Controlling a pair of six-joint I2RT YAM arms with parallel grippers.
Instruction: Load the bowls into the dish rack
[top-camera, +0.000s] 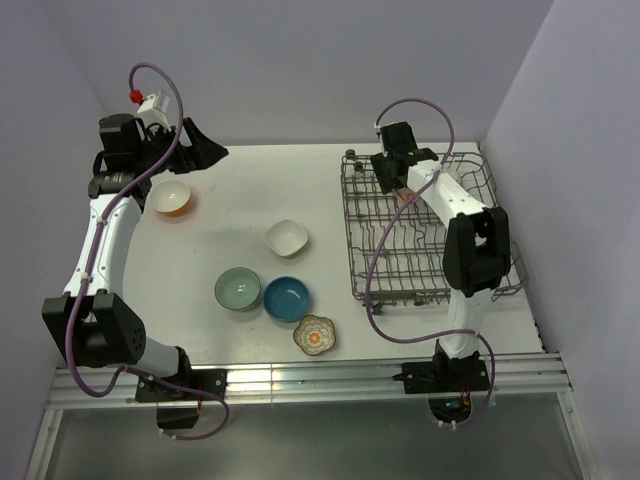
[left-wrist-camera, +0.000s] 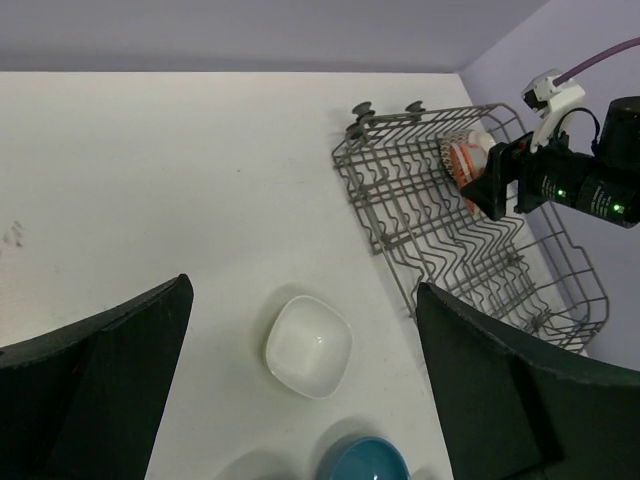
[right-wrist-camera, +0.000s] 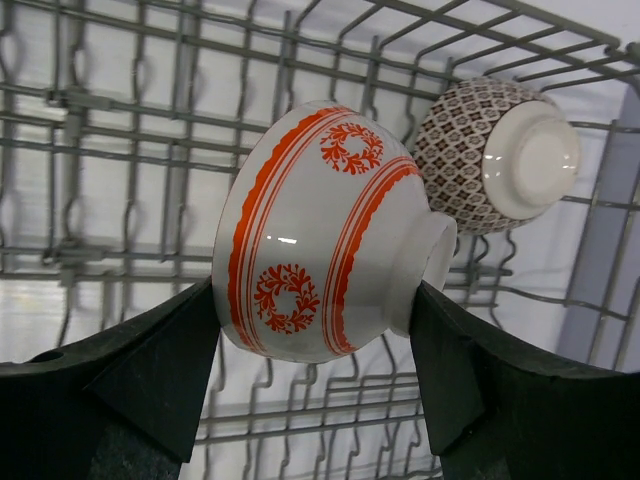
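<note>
My right gripper (right-wrist-camera: 315, 305) is shut on an orange-white patterned bowl (right-wrist-camera: 320, 235), held on its side over the dish rack (top-camera: 425, 240) near its far end. A grey patterned bowl (right-wrist-camera: 495, 155) rests on its side among the tines just behind it. My left gripper (top-camera: 205, 150) stands open and empty, high over the far left of the table. Between its fingers, far below, shows the white squarish bowl (left-wrist-camera: 308, 346). On the table sit the white squarish bowl (top-camera: 287, 238), a pale teal bowl (top-camera: 238, 289), a deep blue bowl (top-camera: 287, 298) and a scalloped floral bowl (top-camera: 315, 335).
A white bowl with an orange outside (top-camera: 171, 197) sits under the left arm near the table's left edge. Purple walls close in the back and both sides. The rack (left-wrist-camera: 450, 250) fills the right side of the table.
</note>
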